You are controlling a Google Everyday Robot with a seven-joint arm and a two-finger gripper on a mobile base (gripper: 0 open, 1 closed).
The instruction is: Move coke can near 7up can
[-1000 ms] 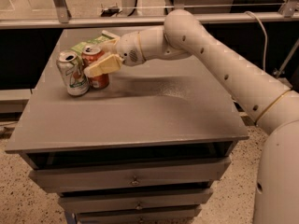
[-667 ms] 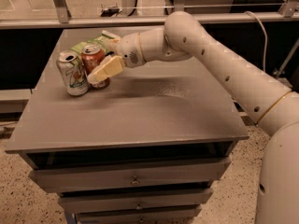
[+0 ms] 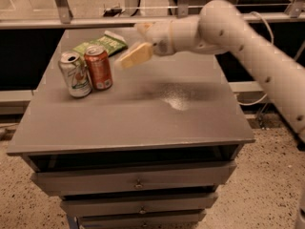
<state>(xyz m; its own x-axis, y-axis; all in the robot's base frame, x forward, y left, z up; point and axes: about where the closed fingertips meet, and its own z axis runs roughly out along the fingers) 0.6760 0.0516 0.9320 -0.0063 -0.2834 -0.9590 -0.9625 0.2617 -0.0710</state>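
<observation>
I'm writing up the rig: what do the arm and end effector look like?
The arm: smooth cream-white tubes, rounded joints, small dark dots. The end effector, hovering over the table near the coke can: pale wrist, flat tan-yellow fingers.

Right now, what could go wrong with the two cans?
The end effector hangs open just right of the coke can, so a swing to the left could tip it. The coke can stands right beside the 7up can, so one falling might knock over the other. A fallen can could roll off the table.
</observation>
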